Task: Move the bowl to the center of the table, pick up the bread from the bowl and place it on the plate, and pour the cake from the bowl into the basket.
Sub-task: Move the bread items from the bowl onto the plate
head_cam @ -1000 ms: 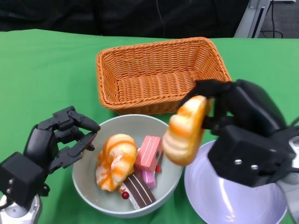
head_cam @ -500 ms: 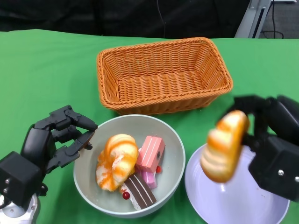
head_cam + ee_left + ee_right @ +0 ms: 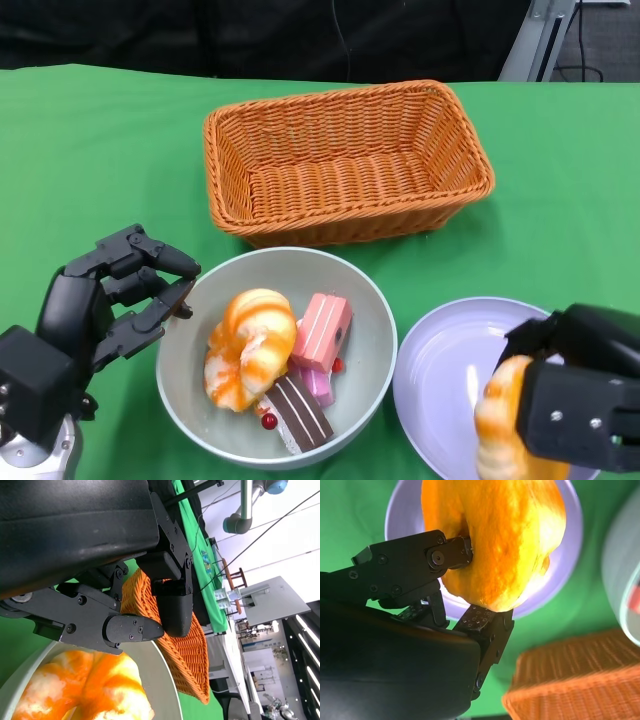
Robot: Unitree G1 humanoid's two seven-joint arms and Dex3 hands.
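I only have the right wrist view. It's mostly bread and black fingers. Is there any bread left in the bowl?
Observer: Yes. In the head view one more bread lies in the bowl, on the side nearer the left robot hand.
Operator: Cake in there too?
Observer: A pink slice and a brown striped slice lie beside that bread.
Operator: Left robot hand doing anything?
Observer: The left robot hand holds nothing; its fingertips are at the bowl's rim.
Operator: Basket clear?
Observer: Nothing shows inside the basket beyond the bowl.
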